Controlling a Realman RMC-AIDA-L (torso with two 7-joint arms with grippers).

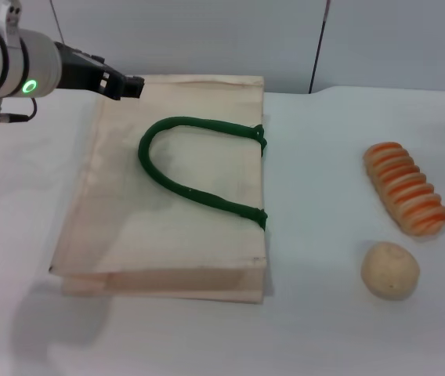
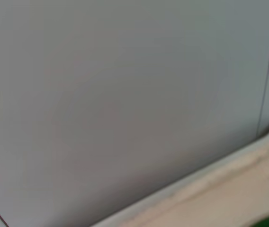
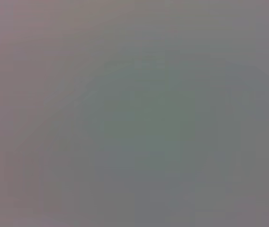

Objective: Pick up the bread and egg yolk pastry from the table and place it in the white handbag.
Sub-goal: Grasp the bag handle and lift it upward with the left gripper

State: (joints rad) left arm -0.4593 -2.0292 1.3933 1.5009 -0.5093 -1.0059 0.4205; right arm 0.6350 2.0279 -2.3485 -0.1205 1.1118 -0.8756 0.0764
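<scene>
You find no readable text, label, brand, number or sign anywhere. White handbag (image 1: 168,227) fabric plain, no print. Bread (image 1: 405,188) and egg yolk pastry (image 1: 390,269) unwrapped, unmarked. Table (image 1: 324,329) cover blank. Wrist views show bare wall and, in the left one, the bag's edge.

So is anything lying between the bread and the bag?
Nothing visible: only bare table separates the bread from the bag. The pastry sits off that line, nearer the robot than the bread.
</scene>
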